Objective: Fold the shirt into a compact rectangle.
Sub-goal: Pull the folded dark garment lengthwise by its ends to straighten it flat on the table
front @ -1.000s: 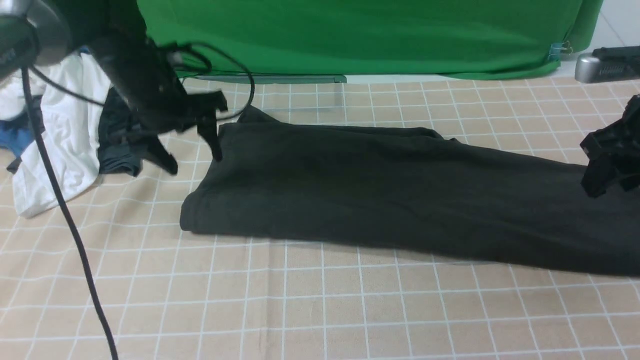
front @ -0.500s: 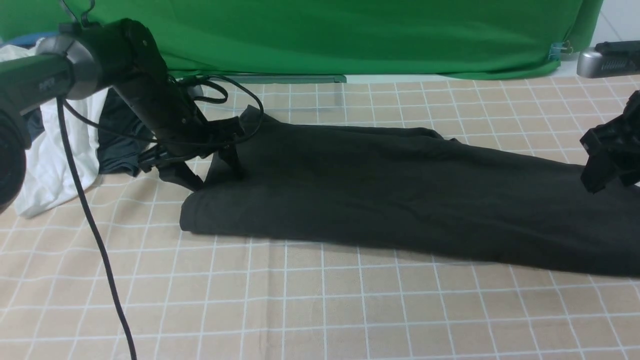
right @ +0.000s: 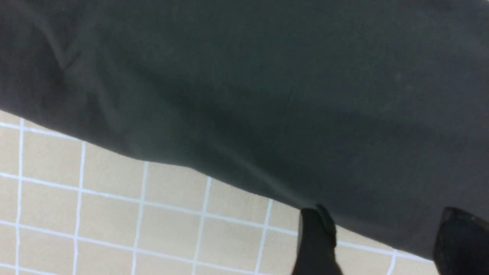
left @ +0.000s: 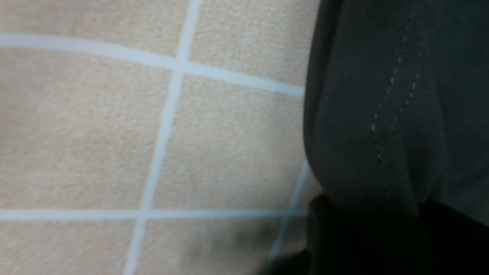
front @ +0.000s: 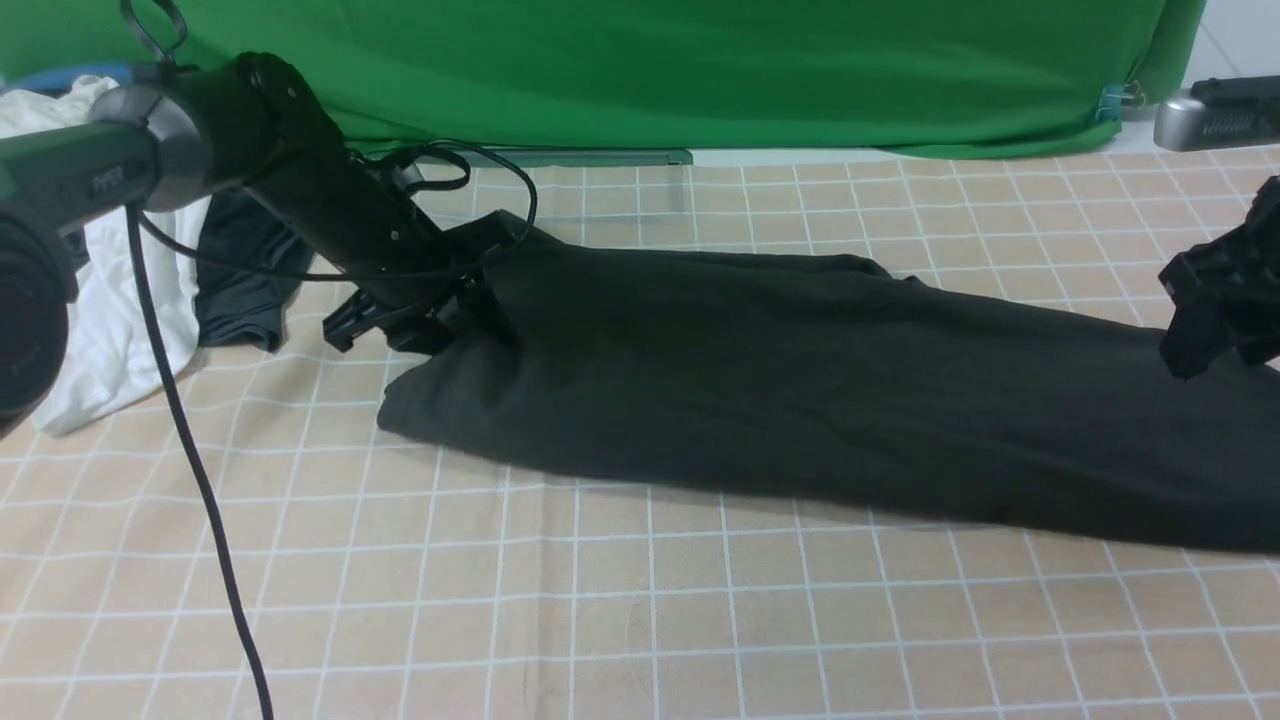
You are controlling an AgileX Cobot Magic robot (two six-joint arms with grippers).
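- The shirt [front: 800, 380] lies across the middle of the counter [front: 600, 600] as one long dark band. It runs from left of centre to past the right edge of the front view.
- I judge the lengthwise folds done, since no sleeve sticks out and the near edge runs fairly straight. The print and neck label are not visible.
- What is left, as I read it, is the crosswise folding, bringing one end over the other until the band is a compact rectangle.
- My left fingers [front: 425, 322] are at the middle of the shirt's left end, narrowed onto the cloth. The wrist view shows the stitched hem [left: 393, 114] running into their grip, and that end is bunched and raised a little.
- My right fingers [front: 1195, 350] stand wide apart and hold nothing, just above the band towards its right end, over its near edge.
- The counter is covered with a beige cloth marked in a white grid. It lies flat, with only soft creases near the front.
- At the far left sit a white garment [front: 120, 300] and a dark grey garment [front: 235, 290], apart from the shirt.
- A green backdrop [front: 700, 70] hangs along the far side.
- A black cable [front: 190, 480] trails from my left arm down over the near left of the counter.
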